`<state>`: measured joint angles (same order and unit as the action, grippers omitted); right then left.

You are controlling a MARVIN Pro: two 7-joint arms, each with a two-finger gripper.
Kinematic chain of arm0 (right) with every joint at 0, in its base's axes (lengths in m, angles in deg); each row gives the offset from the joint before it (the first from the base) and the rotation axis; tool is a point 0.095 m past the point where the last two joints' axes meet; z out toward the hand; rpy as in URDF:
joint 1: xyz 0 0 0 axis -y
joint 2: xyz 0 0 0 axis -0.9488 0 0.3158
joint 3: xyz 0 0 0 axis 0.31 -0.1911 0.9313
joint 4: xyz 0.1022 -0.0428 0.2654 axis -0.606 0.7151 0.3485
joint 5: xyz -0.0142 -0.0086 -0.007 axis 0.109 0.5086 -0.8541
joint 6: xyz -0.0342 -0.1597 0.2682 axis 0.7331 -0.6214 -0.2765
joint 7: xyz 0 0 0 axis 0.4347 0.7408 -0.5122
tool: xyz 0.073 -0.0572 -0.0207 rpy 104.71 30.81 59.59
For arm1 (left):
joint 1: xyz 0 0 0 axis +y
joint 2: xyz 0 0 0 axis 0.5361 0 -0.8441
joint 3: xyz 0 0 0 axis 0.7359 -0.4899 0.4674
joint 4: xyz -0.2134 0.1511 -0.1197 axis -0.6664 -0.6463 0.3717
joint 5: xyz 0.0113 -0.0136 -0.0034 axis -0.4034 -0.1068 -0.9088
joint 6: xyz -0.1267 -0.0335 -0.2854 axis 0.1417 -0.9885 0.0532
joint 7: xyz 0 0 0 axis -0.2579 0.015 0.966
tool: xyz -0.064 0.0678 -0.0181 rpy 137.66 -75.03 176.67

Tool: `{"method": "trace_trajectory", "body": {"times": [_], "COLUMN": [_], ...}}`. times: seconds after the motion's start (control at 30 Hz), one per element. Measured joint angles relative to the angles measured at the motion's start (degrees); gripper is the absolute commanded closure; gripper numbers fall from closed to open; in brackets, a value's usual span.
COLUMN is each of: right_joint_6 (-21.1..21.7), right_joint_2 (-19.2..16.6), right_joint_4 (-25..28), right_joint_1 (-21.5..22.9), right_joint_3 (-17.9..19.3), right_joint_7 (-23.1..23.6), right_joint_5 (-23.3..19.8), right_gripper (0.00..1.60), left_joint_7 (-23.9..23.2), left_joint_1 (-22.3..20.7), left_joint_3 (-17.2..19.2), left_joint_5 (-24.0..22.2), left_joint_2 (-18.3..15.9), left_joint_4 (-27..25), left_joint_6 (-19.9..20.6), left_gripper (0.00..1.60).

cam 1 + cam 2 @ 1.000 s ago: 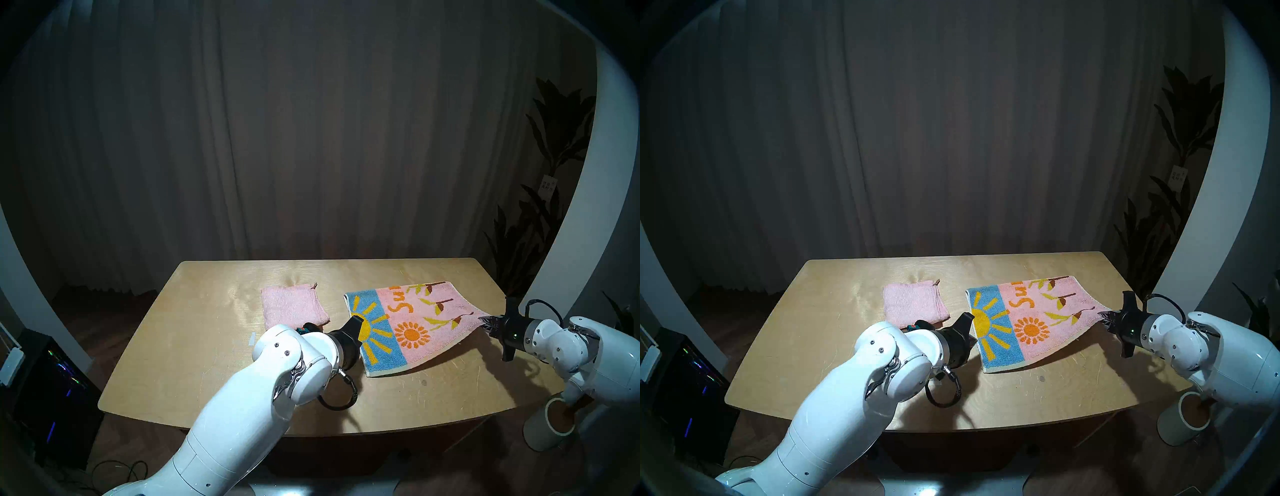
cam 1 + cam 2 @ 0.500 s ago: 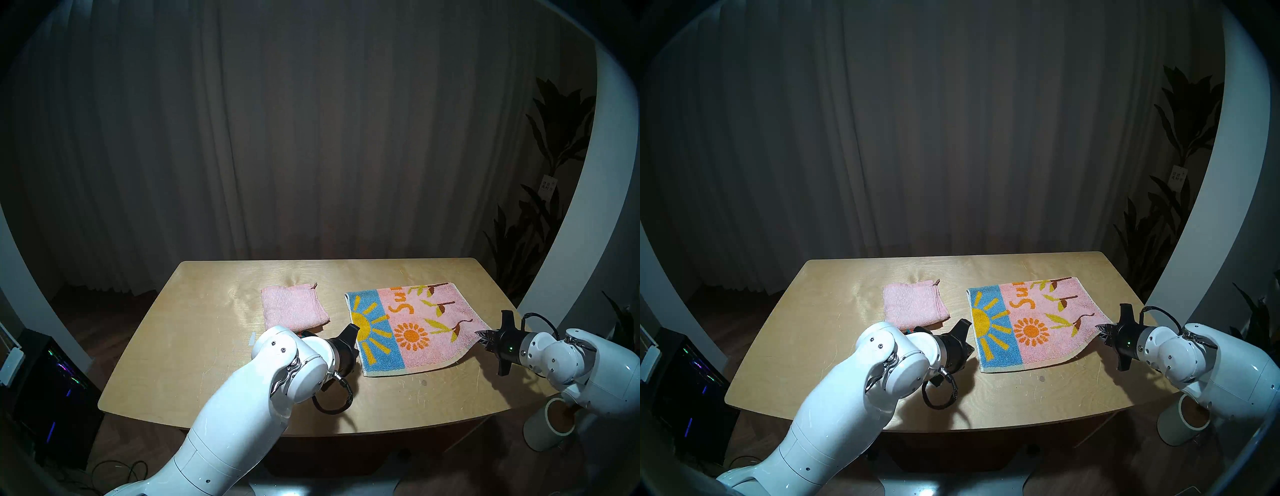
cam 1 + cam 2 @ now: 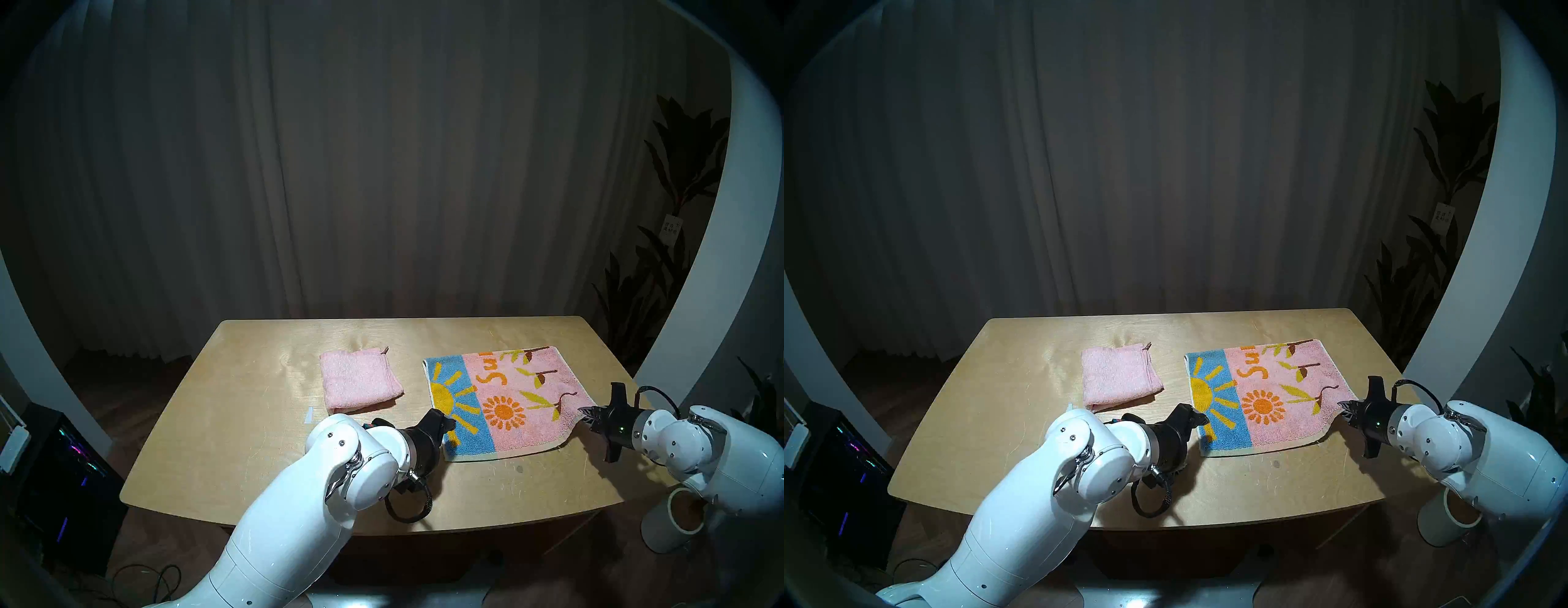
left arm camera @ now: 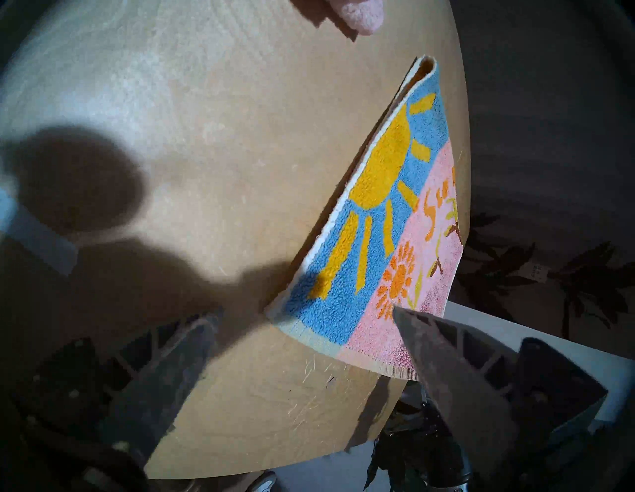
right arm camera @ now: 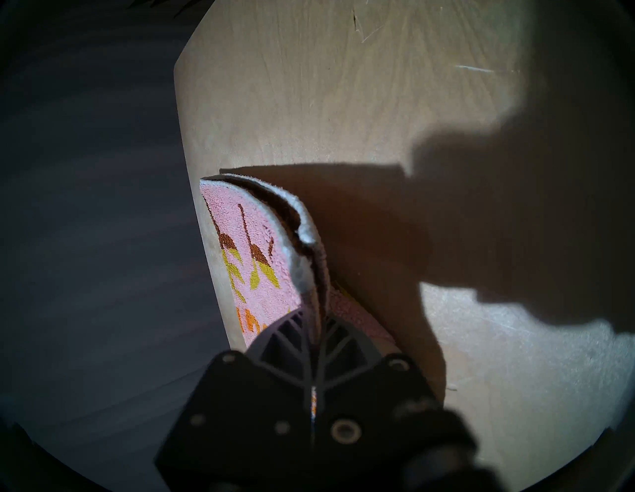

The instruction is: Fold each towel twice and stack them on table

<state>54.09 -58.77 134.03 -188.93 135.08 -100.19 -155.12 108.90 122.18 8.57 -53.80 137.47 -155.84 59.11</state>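
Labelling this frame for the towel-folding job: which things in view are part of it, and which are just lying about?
Part of the job:
- patterned pink-and-blue terry towel with yellow sun, pinched by the shut right gripper
- folded plain pale pink terry towel
- light plywood table
- open left gripper

Lying about:
- white tape strip
- white cylinder on the floor
- dark leafy plant

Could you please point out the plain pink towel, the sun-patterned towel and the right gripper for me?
plain pink towel (image 3: 358,384), head left view, top face.
sun-patterned towel (image 3: 505,409), head left view, orange flower.
right gripper (image 3: 587,414), head left view, fingertips.
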Motion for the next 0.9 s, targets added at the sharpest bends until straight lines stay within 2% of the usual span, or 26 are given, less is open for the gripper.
{"method": "trace_trajectory", "body": {"times": [0.43, 0.83, 0.9], "right_joint_6": [-0.4, -1.5, -1.6], "right_joint_2": [0.6, 1.0, 1.0], "right_joint_4": [0.1, 0.3, 0.3], "right_joint_1": [0.6, 1.3, 1.4], "right_joint_3": [-0.2, -0.7, -0.8], "right_joint_7": [-0.3, -0.5, -0.6], "right_joint_5": [0.0, 0.0, 0.0], "right_gripper": [1.6, 1.6, 1.6], "left_joint_7": [-4.8, -5.5, -5.5], "left_joint_1": [-1.9, -4.5, -4.8], "left_joint_3": [-2.5, -3.6, -3.7], "left_joint_5": [2.9, 4.2, 4.3], "left_joint_2": [2.3, 4.0, 4.1], "left_joint_4": [4.9, 8.5, 8.7], "left_joint_6": [-0.3, -1.0, -1.0], "left_gripper": [0.0, 0.0, 0.08]}}
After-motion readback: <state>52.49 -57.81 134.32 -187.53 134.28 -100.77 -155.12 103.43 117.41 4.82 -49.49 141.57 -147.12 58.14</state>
